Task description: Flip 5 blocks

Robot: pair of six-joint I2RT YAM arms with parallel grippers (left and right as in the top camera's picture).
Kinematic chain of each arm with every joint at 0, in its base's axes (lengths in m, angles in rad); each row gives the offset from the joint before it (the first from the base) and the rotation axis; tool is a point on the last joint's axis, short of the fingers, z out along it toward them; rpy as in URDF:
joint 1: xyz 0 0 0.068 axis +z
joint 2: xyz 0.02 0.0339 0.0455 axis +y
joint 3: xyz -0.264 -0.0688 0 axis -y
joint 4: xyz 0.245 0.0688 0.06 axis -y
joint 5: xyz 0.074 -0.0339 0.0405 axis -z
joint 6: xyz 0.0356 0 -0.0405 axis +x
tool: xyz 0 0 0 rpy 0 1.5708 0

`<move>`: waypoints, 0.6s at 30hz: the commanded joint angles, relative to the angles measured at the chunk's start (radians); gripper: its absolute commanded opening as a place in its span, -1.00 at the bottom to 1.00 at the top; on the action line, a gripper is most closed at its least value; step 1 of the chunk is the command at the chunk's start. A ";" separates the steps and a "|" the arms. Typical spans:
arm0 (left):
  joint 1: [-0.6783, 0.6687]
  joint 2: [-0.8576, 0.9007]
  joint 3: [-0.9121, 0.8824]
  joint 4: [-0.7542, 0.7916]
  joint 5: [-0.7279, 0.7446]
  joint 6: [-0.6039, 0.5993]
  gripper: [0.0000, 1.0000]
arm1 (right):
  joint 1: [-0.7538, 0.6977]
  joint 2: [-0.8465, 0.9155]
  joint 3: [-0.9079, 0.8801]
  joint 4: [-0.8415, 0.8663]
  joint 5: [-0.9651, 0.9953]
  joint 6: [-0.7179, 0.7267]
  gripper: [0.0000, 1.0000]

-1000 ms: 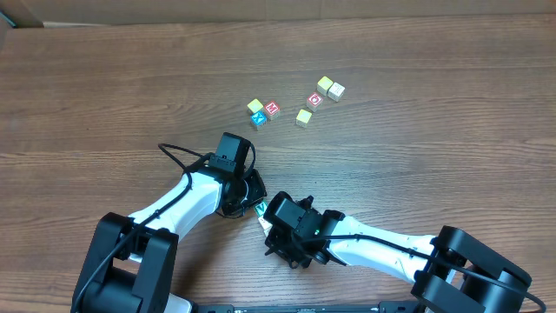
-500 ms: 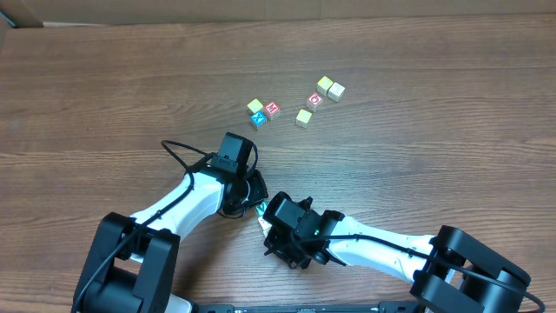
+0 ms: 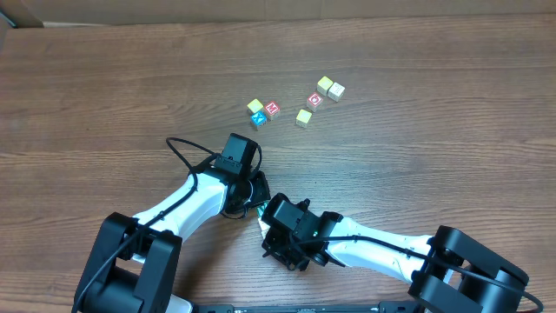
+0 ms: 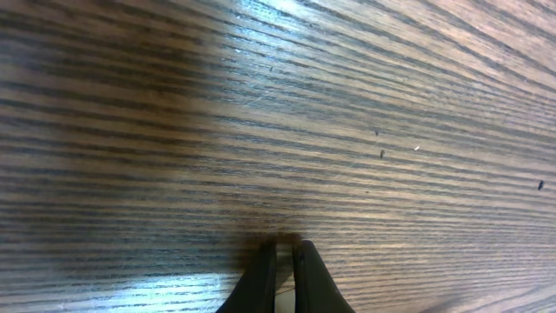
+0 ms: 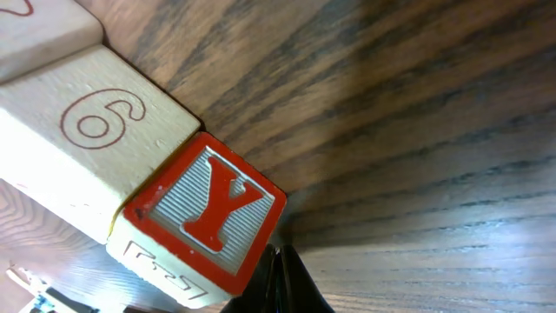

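Several blocks lie in a loose group at the far middle of the table, among them a red M block point(image 3: 272, 109), a blue block point(image 3: 258, 119) and a red O block point(image 3: 314, 99). In the right wrist view a red Y block point(image 5: 206, 222) sits against a pale block marked 6 point(image 5: 87, 143). My right gripper point(image 5: 282, 261) is shut and empty, its tips against the Y block's lower corner. My left gripper point(image 4: 284, 254) is shut on nothing, its tips low over bare wood. In the overhead view both wrists meet near the table's front, and only a sliver of block point(image 3: 260, 209) shows between them.
Another pale block point(image 5: 35, 26) touches the 6 block at the top left of the right wrist view. The wooden table point(image 3: 434, 156) ends at its far edge along the top. A black cable point(image 3: 187, 148) loops beside the left arm.
The left wrist has shifted slightly to the right. The right wrist has edged a little toward the front left. Both grippers stay shut.
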 commanded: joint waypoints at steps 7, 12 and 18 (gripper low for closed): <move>-0.040 0.073 -0.071 -0.033 0.020 0.121 -0.91 | -0.013 0.010 0.011 0.042 0.077 0.039 -0.92; -0.040 0.073 -0.071 -0.023 0.020 0.130 -0.92 | -0.013 0.010 0.011 0.042 0.078 0.046 -0.92; -0.040 0.073 -0.071 -0.023 0.022 0.129 -0.91 | -0.013 0.010 0.011 0.043 0.081 0.046 -0.92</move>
